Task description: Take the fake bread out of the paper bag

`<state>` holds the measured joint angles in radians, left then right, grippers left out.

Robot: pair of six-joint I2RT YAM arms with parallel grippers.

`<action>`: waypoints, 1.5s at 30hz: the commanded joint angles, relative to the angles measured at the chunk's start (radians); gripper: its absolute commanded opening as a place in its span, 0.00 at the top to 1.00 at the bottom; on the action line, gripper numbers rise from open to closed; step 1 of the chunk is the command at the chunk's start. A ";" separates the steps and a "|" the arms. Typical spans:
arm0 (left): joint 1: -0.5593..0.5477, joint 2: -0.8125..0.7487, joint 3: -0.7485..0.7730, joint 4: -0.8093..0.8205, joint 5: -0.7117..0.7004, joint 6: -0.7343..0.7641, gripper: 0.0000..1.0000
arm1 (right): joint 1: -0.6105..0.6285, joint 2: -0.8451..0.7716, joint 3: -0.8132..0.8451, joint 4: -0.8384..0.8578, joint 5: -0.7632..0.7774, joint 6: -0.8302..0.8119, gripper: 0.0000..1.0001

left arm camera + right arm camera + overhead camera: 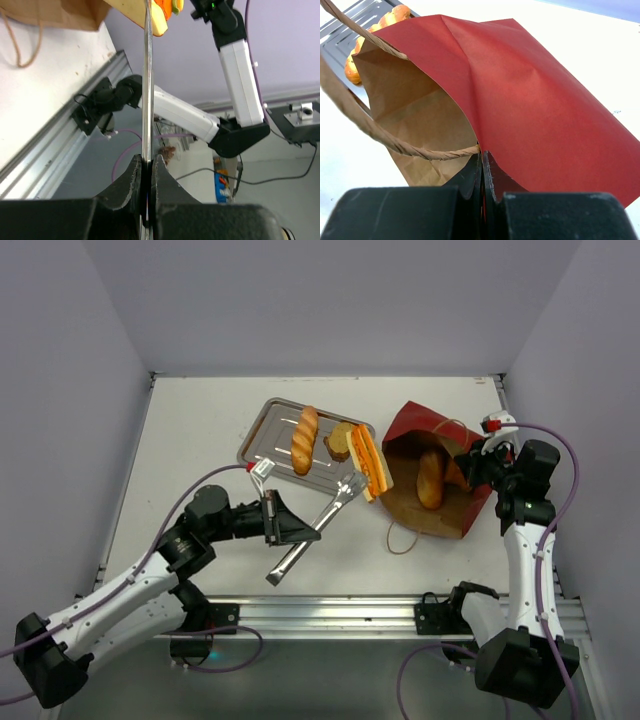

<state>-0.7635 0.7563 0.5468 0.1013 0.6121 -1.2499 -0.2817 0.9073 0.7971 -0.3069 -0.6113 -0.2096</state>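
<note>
Lying on the white table (200, 430) between lavender walls (330, 300), the paper bag (410, 425) sits right of centre; one loaf (431, 480) in it runs top-to-bottom. Right gripper (482, 165) pinches bag edge; left gripper (146, 167) pinches tongs (322, 523).

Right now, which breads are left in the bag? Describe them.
Find the dark-red paper bag lying open at the right of the table, its rim pinched by the right gripper. On its tan inside lie one golden baguette-like loaf and a second, partly hidden bread. Unlike the breads on the steel tray, they lie in the bag.
</note>
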 commanded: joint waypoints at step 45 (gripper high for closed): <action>0.362 0.867 0.966 -0.847 -0.848 0.988 1.00 | 0.001 -0.022 0.002 0.031 -0.021 0.006 0.99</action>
<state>-0.4080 1.5997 1.4208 -0.7460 -0.1555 -0.3386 -0.2817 0.8959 0.7963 -0.3065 -0.6159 -0.2096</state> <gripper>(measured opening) 0.065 0.015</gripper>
